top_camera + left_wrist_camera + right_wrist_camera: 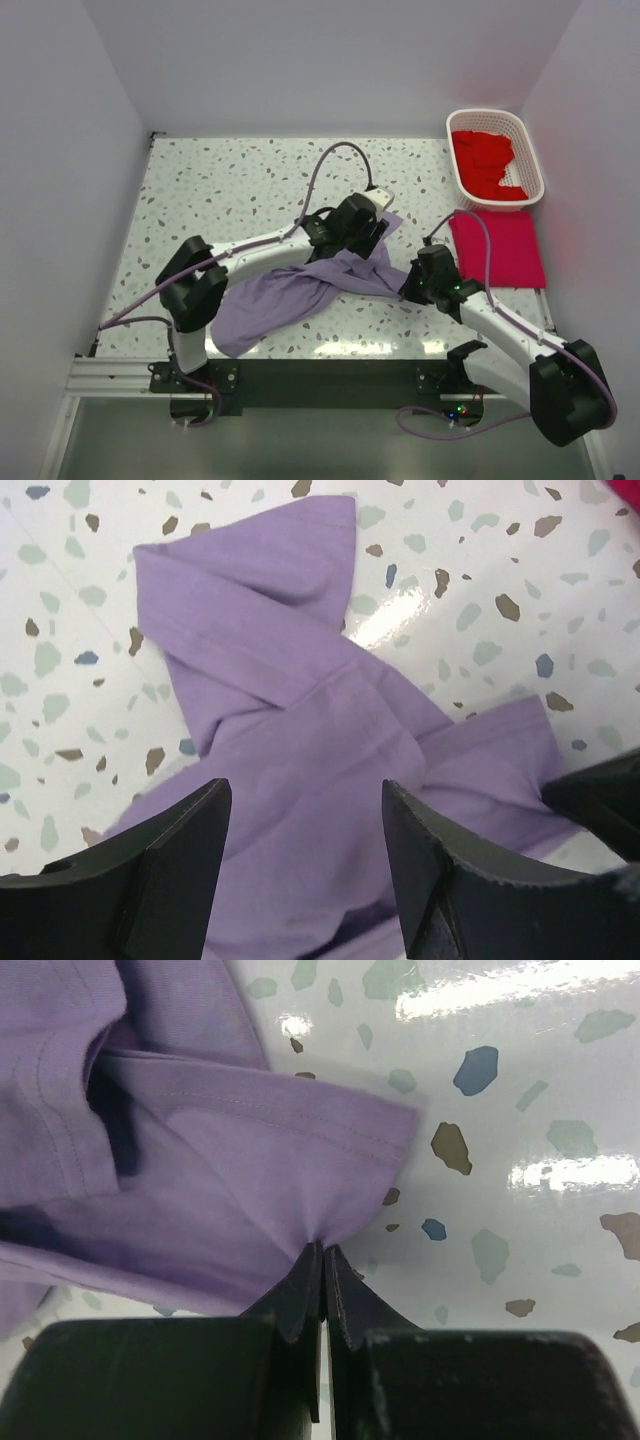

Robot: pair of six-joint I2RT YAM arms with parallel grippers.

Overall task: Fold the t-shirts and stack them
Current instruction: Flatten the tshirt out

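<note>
From above, the lavender t-shirt [290, 295] lies crumpled in the middle of the speckled bench [230, 190] and stretches from the lower left toward the centre. The left arm [270, 245] crosses over it and hides part of the cloth. The left gripper [372, 235] hangs over the upper right end of the shirt. The right gripper [408, 288] meets the right edge of the same shirt. At the right side, a crimson-pink t-shirt [500, 250] lies flat and folded, apart from the lavender one. Behind it, in the upper right corner, a white lattice basket [534, 160] holds the red t-shirts [482, 160].

In the left wrist view, the left gripper is open, with its two fingers wide apart in the lower part of the frame and above the lavender cloth. They hold nothing. A folded sleeve points to the upper left.

In the right wrist view, the right gripper is closed and pinches the edge of the lavender t-shirt at the lower centre. The cloth spreads to the left, and bare bench fills the right.
</note>
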